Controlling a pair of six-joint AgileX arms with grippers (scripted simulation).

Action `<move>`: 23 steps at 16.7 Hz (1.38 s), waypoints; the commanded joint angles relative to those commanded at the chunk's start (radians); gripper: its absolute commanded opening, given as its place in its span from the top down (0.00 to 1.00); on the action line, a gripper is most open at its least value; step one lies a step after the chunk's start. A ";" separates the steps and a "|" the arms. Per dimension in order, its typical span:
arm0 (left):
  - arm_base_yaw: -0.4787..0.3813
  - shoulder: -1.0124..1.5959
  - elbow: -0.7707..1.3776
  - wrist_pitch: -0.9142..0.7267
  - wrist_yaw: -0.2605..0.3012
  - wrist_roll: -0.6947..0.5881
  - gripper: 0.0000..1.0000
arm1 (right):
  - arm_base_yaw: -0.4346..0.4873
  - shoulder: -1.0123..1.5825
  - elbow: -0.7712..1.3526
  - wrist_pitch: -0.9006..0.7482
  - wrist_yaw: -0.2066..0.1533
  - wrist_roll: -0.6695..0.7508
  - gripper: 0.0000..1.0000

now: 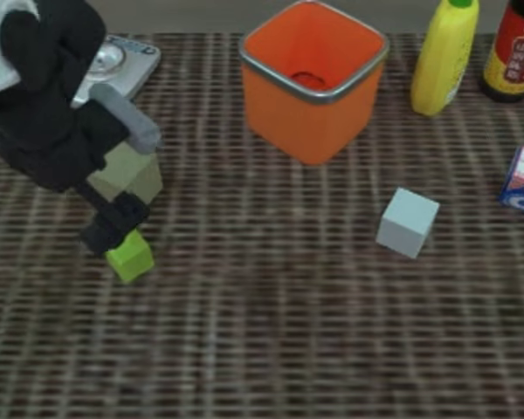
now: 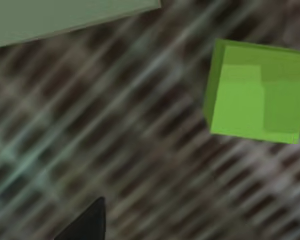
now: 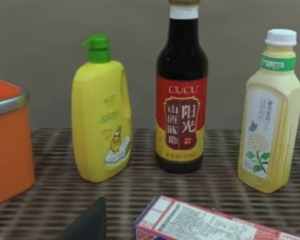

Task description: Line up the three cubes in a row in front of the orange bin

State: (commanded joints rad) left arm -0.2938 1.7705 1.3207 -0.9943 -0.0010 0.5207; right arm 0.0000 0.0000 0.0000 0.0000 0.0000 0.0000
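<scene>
Reaching down at table's left, left gripper point(image 1: 112, 229) sits just beside small lime-green matte cube point(image 1: 129, 256), large sage-green cube point(image 1: 128, 173) behind it; finger opening can't tell. Only right wrist view shows pale cream bottle point(image 3: 268, 117).

The bin point(image 1: 313, 83) stands at the back middle of the table point(image 1: 288, 332). The large cube point(image 1: 131, 173) sits far to its left, the small cube point(image 1: 129, 256) just before that, the medium cube point(image 1: 408, 222) before-right of the bin.
</scene>
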 joint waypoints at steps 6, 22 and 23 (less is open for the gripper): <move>-0.033 0.183 0.155 -0.098 0.002 0.057 0.00 | 0.000 0.000 0.000 0.000 0.000 0.000 0.00; -0.031 0.316 -0.034 0.224 0.003 0.061 0.00 | 0.000 0.000 0.000 0.000 0.000 0.000 0.00; -0.031 0.316 -0.034 0.224 0.003 0.061 0.00 | 0.000 0.000 0.000 0.000 0.000 0.000 0.00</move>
State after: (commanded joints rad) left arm -0.3246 2.0869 1.2864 -0.7703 0.0021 0.5812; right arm 0.0000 0.0000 0.0000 0.0000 0.0000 0.0000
